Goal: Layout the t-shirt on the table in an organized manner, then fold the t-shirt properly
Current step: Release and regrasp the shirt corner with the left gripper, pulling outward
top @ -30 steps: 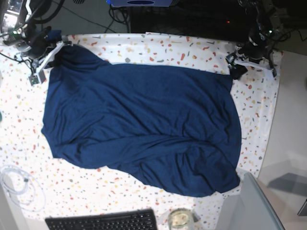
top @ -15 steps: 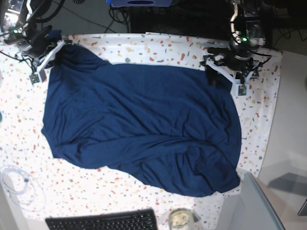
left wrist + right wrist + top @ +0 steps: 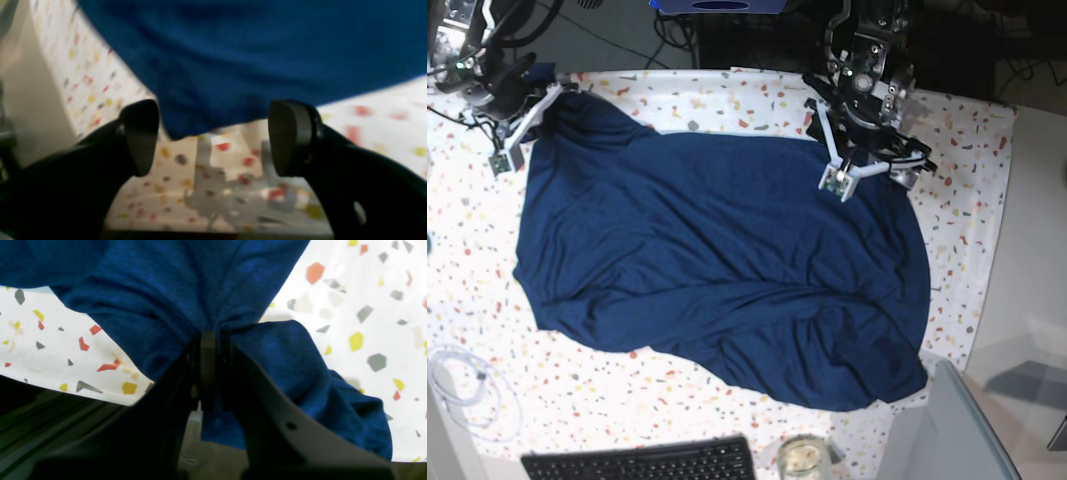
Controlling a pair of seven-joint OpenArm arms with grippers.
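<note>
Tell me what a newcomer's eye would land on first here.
The big navy t-shirt, spread wrinkled across the speckled table. At its far corner the right gripper is shut on a bunch of the cloth. The left gripper hangs open over the shirt's other top edge, holding nothing.

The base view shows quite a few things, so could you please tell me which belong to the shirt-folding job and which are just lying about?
Part of the job:
- t-shirt
- table
- right gripper, shut on a bunch of the shirt
- left gripper, open at the shirt's edge

Just lying about:
- black keyboard
- coiled white cable
- glass jar
</note>
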